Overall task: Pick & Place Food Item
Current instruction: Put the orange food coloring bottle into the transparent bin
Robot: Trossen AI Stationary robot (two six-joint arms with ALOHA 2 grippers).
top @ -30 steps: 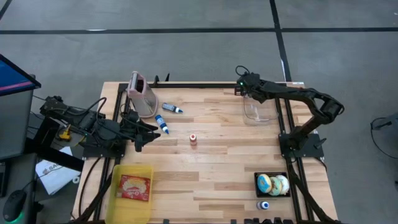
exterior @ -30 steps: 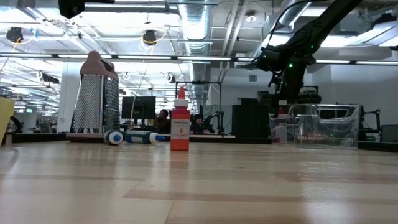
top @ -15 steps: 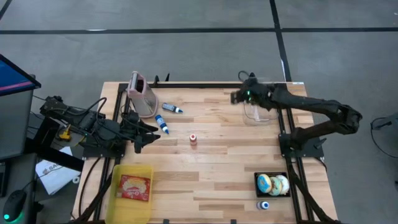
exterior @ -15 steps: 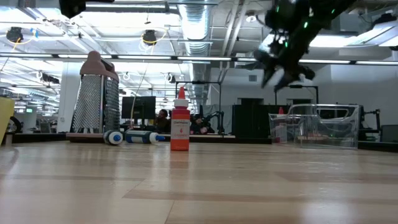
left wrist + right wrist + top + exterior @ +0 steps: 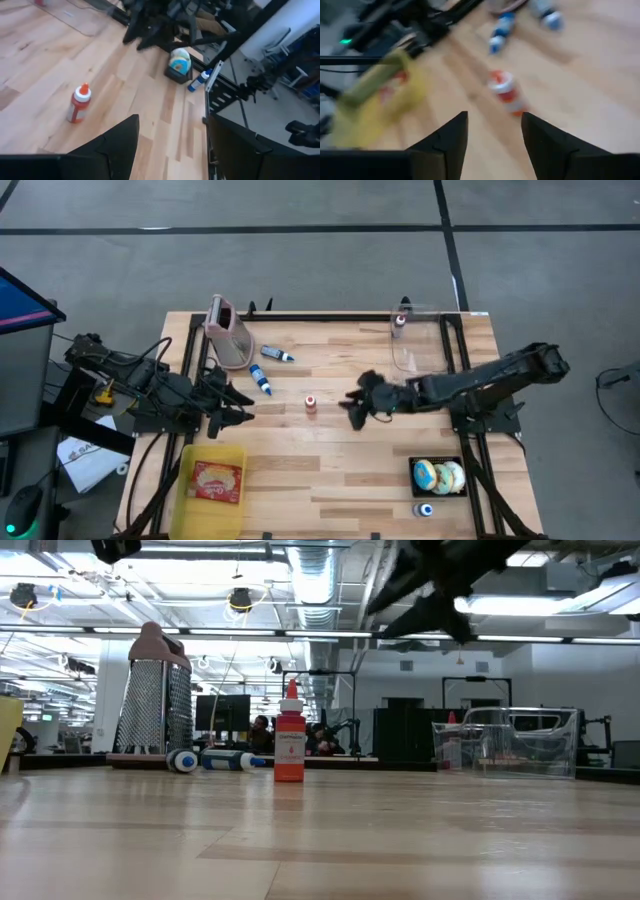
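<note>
The right gripper [image 5: 352,408] has been swung away from the clear box [image 5: 418,345] at the far right corner of the counter [image 5: 340,470] and is now held above the middle of the boards, just beside the small red bottle [image 5: 311,403]. In the right wrist view the bottle [image 5: 506,92] stands upright, ahead of the jaws, which are seen apart with nothing between them; blur there suggests the arm is in motion. The left gripper [image 5: 232,406] has kept its place at the left side near the blue-capped tubes [image 5: 262,380] and the grater [image 5: 228,332], jaws apart and empty. Which article is the task's food item cannot be told for certain: the doughnuts lie in the black tray [image 5: 438,477] at the near right corner, untouched, and a packet rests in the yellow tray [image 5: 211,477] at the near left. The change is judged to be an approach, most probably toward the red bottle, since that is what the right jaws face. A red-tipped bottle already stands in the clear box, so one item has most likely been placed.
</note>
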